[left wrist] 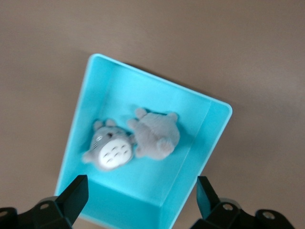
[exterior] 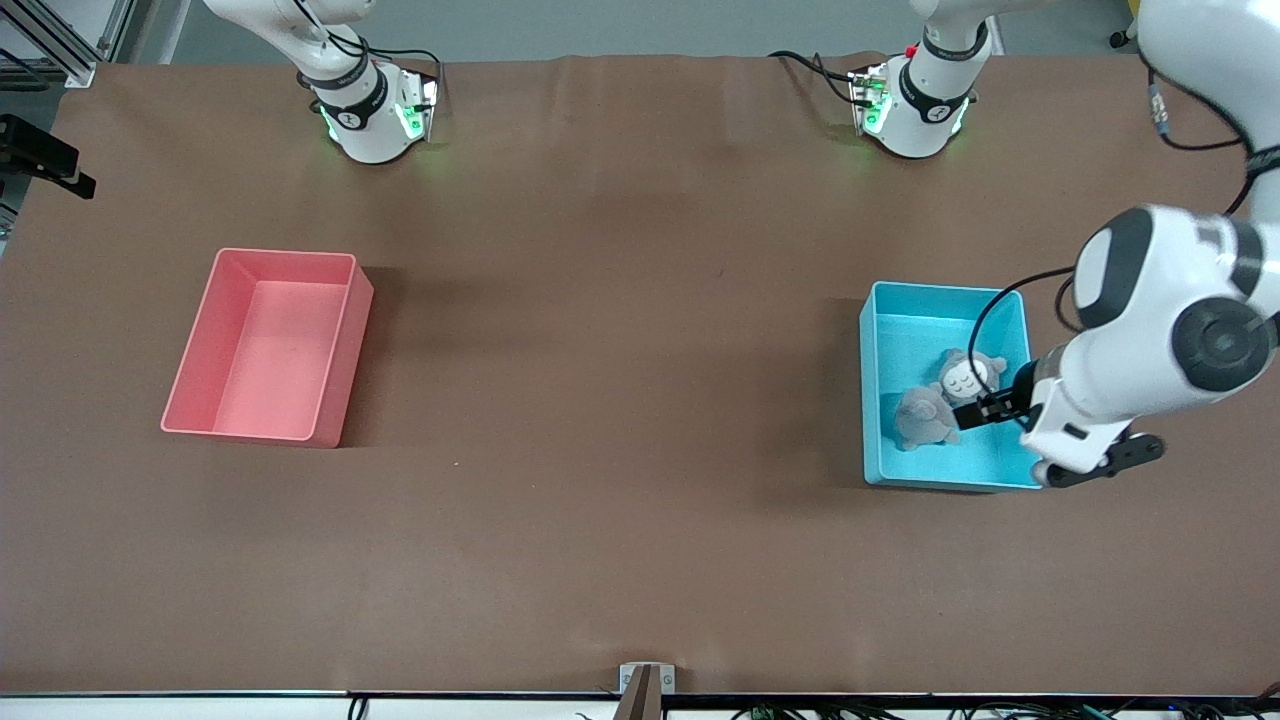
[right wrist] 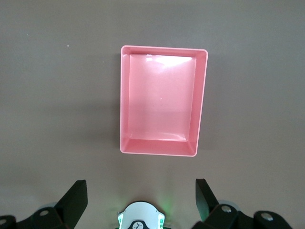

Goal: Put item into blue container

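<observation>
The blue container (exterior: pixel 880 330) sits on the brown desk (exterior: pixel 620 400) toward the left arm's end. Two small grey plush toys lie inside it, touching each other. One is a Totoro plush (exterior: pixel 967 377) lying face up, its white belly and face showing. The other is a grey plush (exterior: pixel 922 420) lying with its plain grey back up, nearer to the front camera than the Totoro.

The left hand (exterior: pixel 968 413) hangs over the blue container, above the two toys, with the left arm bending in from that end of the desk. In the left wrist view its two dark fingers (left wrist: pixel 76 195) stand wide apart with nothing between them, and the container and both toys show clearly in the gap below: the Totoro plush (left wrist: pixel 108 150) beside the grey plush (left wrist: pixel 155 136), both resting on the container's floor (left wrist: pixel 138 191). The hand is open and holds nothing.

The pink bin (exterior: pixel 345 370) stands on the desk toward the right arm's end, well apart from the blue container, and nothing is seen in it. The right arm waits high above it. In the right wrist view the right hand (right wrist: pixel 141 202) looks straight down at the pink bin (right wrist: pixel 125 100), and its fingers (right wrist: pixel 76 198) are spread wide and empty.
</observation>
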Tool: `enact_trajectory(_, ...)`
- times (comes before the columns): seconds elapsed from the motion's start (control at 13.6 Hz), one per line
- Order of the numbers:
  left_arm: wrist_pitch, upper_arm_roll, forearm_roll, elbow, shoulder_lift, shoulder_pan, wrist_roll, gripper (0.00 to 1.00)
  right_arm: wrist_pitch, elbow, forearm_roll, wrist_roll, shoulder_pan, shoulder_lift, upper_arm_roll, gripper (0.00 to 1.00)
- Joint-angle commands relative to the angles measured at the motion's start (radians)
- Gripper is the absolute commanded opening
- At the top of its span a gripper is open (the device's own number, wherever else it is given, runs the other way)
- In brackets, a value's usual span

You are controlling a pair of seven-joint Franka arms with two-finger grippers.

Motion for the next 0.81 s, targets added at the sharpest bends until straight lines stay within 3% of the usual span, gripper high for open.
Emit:
enact_trajectory(0.0,-0.159,-0.005,-0.009,0.095,-0.052,0.006,0.032,1.00,-0.007,-0.013,0.002,-0.004,0.001,-0.023,0.002,1.00)
enact_trajectory(0.51,-0.241,0.005,-0.029,0.100,-0.233,0.038,0.161,1.00,-0.004,0.018,0.004,-0.005,0.005,-0.018,0.004,1.00)
enact_trajectory(0.73,-0.272,-0.003,-0.057,0.100,-0.249,0.035,0.161,1.00,0.003,0.028,0.014,-0.007,0.005,-0.017,0.004,1.00)
